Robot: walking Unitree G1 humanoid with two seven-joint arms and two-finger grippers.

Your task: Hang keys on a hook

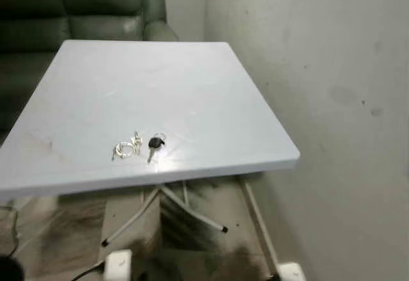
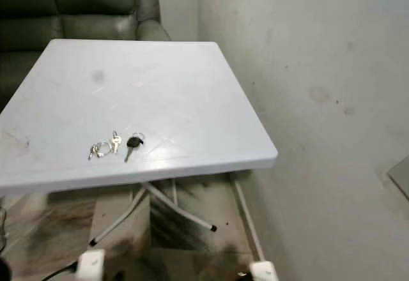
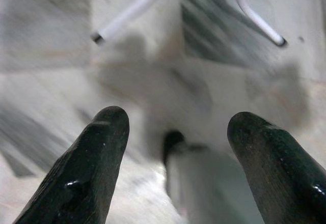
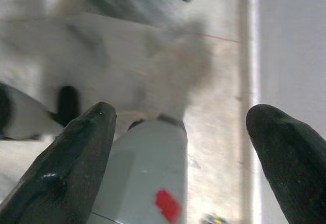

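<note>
Keys point(image 1: 137, 145) lie flat on the white surface point(image 1: 160, 83), near its front edge and a little left of centre. The bunch has a black-headed key point(image 1: 154, 145) on the right, touching or just beside small silver keys on a ring on the left. Nothing touches the bunch.

The surface is square, tilted in view, with its right edge close to a pale grey wall point(image 1: 332, 102). Behind its far edge stands a dark green sofa point(image 1: 89, 3). Thin white legs point(image 1: 163, 211) with dark tips splay out beneath, on a streaked light floor point(image 1: 64, 230).

Left hand point(image 3: 178, 132): hangs low, pointed down at the floor, well below and apart from the keys. Its two black fingers point(image 3: 97, 158) are spread apart, with nothing between them. A white leg tip point(image 3: 109, 30) shows beyond the fingers; the frame is blurred.

Right hand point(image 4: 178, 132): also hangs low, pointed at the floor beside the wall's base. Fingers point(image 4: 76, 158) wide apart, holding nothing. A grey block with a red mark point(image 4: 147, 183) sits below it; what it is cannot be told.
</note>
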